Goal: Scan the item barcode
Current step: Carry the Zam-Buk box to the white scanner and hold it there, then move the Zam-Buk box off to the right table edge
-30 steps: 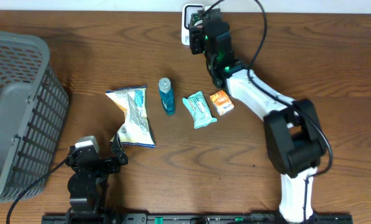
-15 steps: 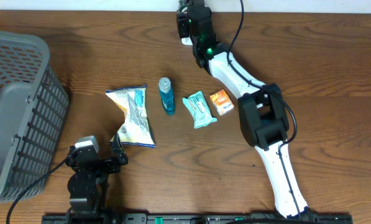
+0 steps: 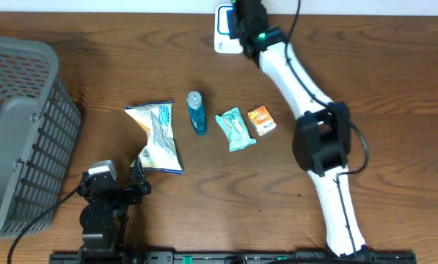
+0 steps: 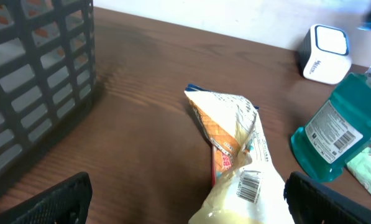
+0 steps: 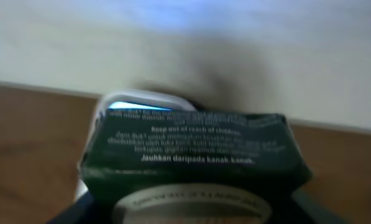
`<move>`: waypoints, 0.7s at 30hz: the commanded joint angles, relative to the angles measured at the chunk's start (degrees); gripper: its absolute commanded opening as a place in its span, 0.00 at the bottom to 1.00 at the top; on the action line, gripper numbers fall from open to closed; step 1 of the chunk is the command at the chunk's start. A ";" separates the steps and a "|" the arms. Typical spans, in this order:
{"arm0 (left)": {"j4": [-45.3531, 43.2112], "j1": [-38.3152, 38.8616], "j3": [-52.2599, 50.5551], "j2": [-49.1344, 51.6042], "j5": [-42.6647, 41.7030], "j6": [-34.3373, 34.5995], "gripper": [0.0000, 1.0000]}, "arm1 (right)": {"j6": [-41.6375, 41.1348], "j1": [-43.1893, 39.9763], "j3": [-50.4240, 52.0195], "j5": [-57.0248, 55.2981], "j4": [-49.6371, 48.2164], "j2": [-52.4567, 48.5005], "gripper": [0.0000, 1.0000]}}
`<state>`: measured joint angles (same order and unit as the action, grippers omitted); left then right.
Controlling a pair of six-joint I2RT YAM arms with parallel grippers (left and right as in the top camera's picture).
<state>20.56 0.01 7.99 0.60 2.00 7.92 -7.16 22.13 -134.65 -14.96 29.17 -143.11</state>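
In the right wrist view a dark green box (image 5: 194, 149) with white print fills the space between my right gripper's jaws, which are shut on it. Just behind the box stands the white barcode scanner (image 5: 135, 101). From overhead, my right gripper (image 3: 246, 18) hovers at the table's back edge, right beside the scanner (image 3: 223, 33). My left gripper (image 3: 136, 180) rests low at the front left, open and empty. Its view shows a chip bag (image 4: 241, 168) lying ahead of the jaws, barcode facing up.
A grey basket (image 3: 20, 132) fills the left side. In a row mid-table lie the chip bag (image 3: 160, 137), a teal bottle (image 3: 196, 112), a teal snack bar (image 3: 235, 129) and a small orange box (image 3: 261, 120). The wall runs along the back edge.
My right arm has swung its gripper back toward the table's far edge, ending beside the scanner with the box. The left arm has stayed still.
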 commanded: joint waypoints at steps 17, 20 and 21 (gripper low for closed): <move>-0.02 -0.33 -0.17 -0.37 -0.09 0.55 0.98 | -3.56 -42.03 2.23 -2.38 37.81 14.67 0.33; -0.02 -0.33 -0.17 -0.37 -0.09 0.55 0.98 | -3.54 -47.74 4.13 -1.29 36.63 12.66 0.34; -0.02 -0.33 -0.17 -0.37 -0.09 0.55 0.98 | -3.54 -49.57 4.46 -0.96 36.13 11.69 0.34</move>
<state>20.62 0.01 7.99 0.60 2.00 7.92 -9.39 -22.87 -131.59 -16.95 66.04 -129.14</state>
